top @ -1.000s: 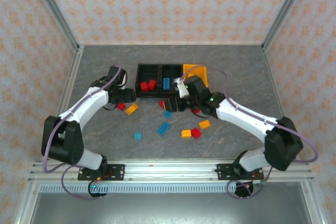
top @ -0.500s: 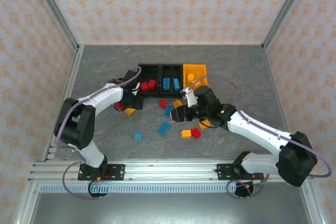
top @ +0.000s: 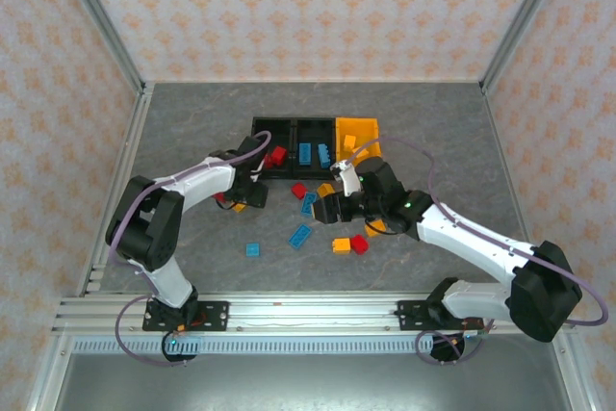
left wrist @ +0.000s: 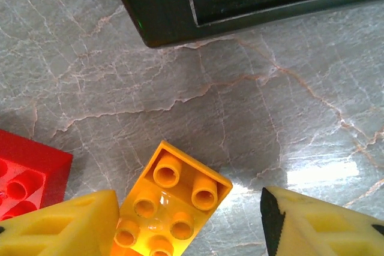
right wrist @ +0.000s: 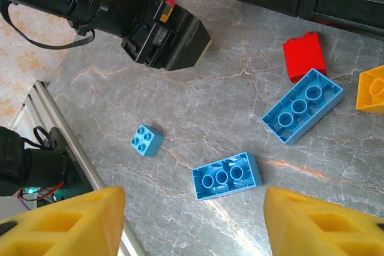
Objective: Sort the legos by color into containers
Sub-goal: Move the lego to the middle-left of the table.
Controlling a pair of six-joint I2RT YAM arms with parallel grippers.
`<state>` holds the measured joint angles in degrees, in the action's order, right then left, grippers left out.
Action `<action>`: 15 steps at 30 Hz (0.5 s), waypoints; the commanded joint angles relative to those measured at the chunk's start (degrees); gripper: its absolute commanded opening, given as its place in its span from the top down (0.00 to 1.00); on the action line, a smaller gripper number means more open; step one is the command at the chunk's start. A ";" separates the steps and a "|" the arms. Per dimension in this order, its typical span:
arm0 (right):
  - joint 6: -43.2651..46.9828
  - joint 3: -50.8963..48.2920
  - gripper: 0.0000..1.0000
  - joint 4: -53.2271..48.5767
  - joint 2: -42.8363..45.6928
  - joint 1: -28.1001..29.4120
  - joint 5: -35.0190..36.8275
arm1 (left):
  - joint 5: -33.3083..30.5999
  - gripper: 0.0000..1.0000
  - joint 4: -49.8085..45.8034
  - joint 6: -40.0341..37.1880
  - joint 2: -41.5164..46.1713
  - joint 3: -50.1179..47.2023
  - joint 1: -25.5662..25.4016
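Near the containers (left wrist: 180, 10), left hand (left wrist: 189, 232) sat half-open astride an orange brick (left wrist: 174, 208); right hand (right wrist: 195, 223) hung half-open, empty, over a blue brick (right wrist: 227, 175).

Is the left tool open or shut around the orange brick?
Open: the left tool straddles the orange brick, studs up on the table, a gap beside one finger.

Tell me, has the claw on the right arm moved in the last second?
Yes. The right claw has pulled back from the bins, toward the near edge of the table.
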<state>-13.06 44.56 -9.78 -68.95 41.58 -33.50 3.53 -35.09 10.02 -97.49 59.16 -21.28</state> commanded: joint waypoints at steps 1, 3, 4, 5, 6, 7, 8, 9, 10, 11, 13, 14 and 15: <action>-0.35 0.35 0.38 1.63 -0.62 0.08 -0.60 | 0.84 0.42 -0.81 0.32 -0.20 -2.52 -0.66; -0.33 0.43 0.38 1.70 -1.07 0.08 -0.52 | 1.19 0.46 -0.34 0.61 0.05 -3.01 -0.92; -0.32 0.51 0.38 1.82 -1.26 0.08 -0.64 | 1.72 0.47 -0.04 0.60 -0.01 -3.23 -0.95; -0.33 0.53 0.38 1.79 -1.44 0.08 -0.74 | 1.86 0.46 0.11 0.68 -0.34 -3.26 -1.00; -0.38 0.53 0.38 1.79 -1.58 0.08 -0.85 | 1.45 0.44 -0.04 0.80 -0.80 -3.17 -1.04; -0.39 0.53 0.38 1.89 -1.63 0.08 -1.02 | 0.76 0.44 -0.24 0.92 -1.37 -3.04 -1.19; -0.47 0.53 0.38 1.96 -1.63 0.08 -1.00 | 0.52 0.44 -0.26 0.87 -1.69 -2.91 -1.36; -0.54 0.58 0.38 1.97 -1.63 0.08 -0.91 | 0.51 0.45 -0.24 0.88 -1.82 -2.91 -1.48; -0.50 0.53 0.38 1.93 -1.56 0.08 -0.87 | 0.51 0.49 -0.18 0.88 -1.95 -2.78 -1.57; -0.55 0.49 0.38 1.92 -1.46 0.08 -0.93 | 0.22 0.50 -0.38 1.08 -2.00 -2.48 -1.64; -0.56 0.32 0.38 1.96 -1.28 0.08 -0.87 | -1.05 0.50 -1.39 1.55 -1.48 -1.32 -1.88; -0.64 0.36 0.38 2.02 -1.28 0.07 -0.87 | -1.24 0.50 -1.68 1.49 -0.79 -0.83 -1.93; -0.60 0.36 0.38 1.97 -1.28 0.07 -0.95 | -1.28 0.49 -2.02 1.49 -0.02 -0.40 -1.93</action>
<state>-13.08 44.56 -9.32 -70.57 41.58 -33.93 0.78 -34.02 10.61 -97.01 58.13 -22.22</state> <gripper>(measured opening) 0.619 0.506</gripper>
